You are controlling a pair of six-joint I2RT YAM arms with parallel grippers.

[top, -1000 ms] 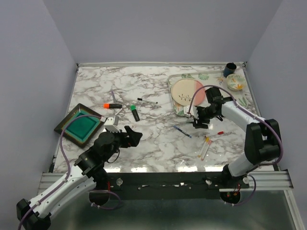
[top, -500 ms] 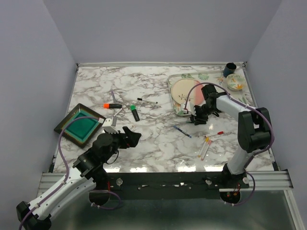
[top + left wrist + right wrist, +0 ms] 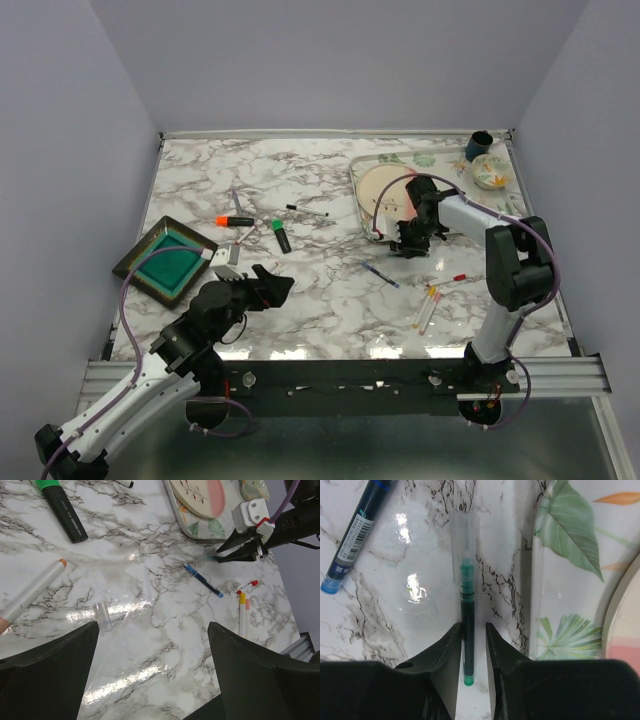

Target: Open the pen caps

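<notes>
Beside the tray (image 3: pixel 570 610), the right claw (image 3: pixel 472 626) sits narrowly spread astride one green pen (image 3: pixel 466 585); the left claw (image 3: pixel 152 630) spreads wide.

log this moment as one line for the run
left gripper: open, empty, hovering | right gripper: straddling green pen beside tray, grip unclear

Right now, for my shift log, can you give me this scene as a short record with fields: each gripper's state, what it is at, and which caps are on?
left gripper: open, empty
right gripper: narrowly open, jaws astride the green-ink pen, gap visible on one side
green-ink pen: flat on the marble, beside the leaf-print tray
caps on: green cap and orange cap, each on a black highlighter
loose: small clear tube on the marble
blue pen: lying untouched, cap state unclear
</notes>
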